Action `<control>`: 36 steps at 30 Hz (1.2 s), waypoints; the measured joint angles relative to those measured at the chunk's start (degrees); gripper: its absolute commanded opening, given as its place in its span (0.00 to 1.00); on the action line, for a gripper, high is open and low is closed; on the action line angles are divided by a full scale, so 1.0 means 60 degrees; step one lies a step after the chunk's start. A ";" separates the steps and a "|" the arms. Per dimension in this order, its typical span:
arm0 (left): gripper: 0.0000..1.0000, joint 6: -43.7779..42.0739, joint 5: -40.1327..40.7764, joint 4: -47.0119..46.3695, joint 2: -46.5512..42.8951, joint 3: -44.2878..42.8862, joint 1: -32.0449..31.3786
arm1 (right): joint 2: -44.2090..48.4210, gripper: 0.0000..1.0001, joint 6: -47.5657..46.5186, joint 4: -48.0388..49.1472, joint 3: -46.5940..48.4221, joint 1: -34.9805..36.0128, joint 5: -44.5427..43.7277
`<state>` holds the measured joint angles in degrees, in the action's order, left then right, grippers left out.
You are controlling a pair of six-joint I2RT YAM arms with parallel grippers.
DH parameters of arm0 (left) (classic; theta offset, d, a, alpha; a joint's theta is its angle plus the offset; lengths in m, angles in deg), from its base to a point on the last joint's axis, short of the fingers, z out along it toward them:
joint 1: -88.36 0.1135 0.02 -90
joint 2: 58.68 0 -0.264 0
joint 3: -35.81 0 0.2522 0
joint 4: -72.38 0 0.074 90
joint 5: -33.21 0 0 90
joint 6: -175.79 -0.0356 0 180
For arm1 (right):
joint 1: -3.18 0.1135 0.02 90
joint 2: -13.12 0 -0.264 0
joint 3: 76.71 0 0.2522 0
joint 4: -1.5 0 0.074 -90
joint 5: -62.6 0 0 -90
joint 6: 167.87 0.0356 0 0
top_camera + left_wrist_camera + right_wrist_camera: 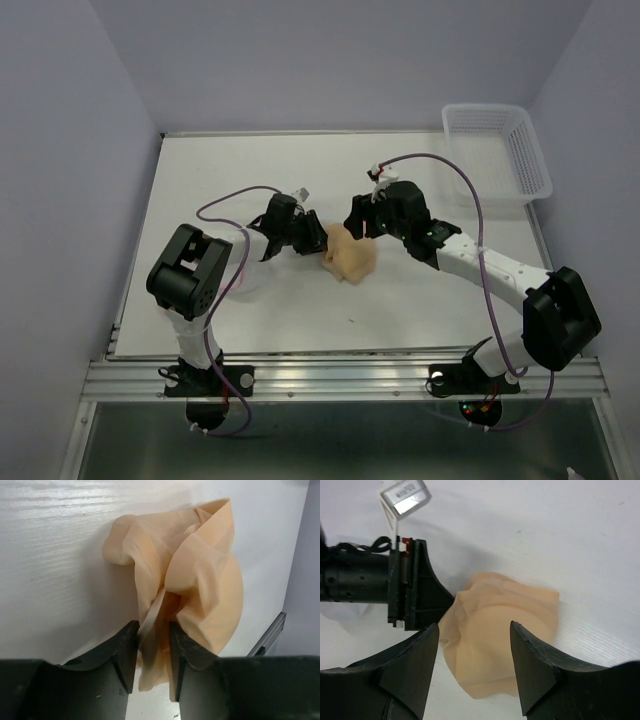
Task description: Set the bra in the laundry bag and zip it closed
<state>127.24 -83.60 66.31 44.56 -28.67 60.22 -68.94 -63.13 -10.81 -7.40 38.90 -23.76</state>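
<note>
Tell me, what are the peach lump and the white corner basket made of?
The peach-coloured soft lump looks like thin, matte fabric: it creases and folds softly. The white lattice basket looks like rigid moulded plastic, probably, judging by its even grid of holes.

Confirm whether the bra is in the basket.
No, the bra lies on the table, apart from the basket at the far right corner.

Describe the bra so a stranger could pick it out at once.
On the white table, look at its middle, between the left gripper and right gripper. The bra is the crumpled peach-beige fabric lump there, one fold between the left jaws. It alone is skin-toned; the basket at the far right corner is white lattice.
</note>
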 measured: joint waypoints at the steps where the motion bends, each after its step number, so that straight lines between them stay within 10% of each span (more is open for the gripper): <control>1: 0.47 -0.0022 0.0018 0.0047 0.0000 0.0000 0.0000 | 0.0000 0.64 0.0000 -0.0157 -0.0004 0.0000 -0.0149; 15: 0.68 -0.0452 0.1137 0.1665 -0.1249 -0.0368 0.0295 | 0.0011 0.64 0.0018 -0.1126 -0.0018 0.0000 -0.0863; 19: 0.91 -0.0521 0.1381 0.1909 -0.1672 -0.0368 0.0710 | 0.0011 0.67 0.0026 -0.1188 -0.0018 0.0000 -0.0863; 36: 0.99 -0.1297 0.0641 0.1810 -0.1956 -0.0211 0.0590 | 0.0015 0.84 0.0452 -0.1202 -0.0095 -0.1045 -0.0590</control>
<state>119.46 -79.75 77.17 32.82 -29.94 63.76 -68.86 -60.42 -18.02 -7.97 32.63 -27.30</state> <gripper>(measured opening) 0.989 0.768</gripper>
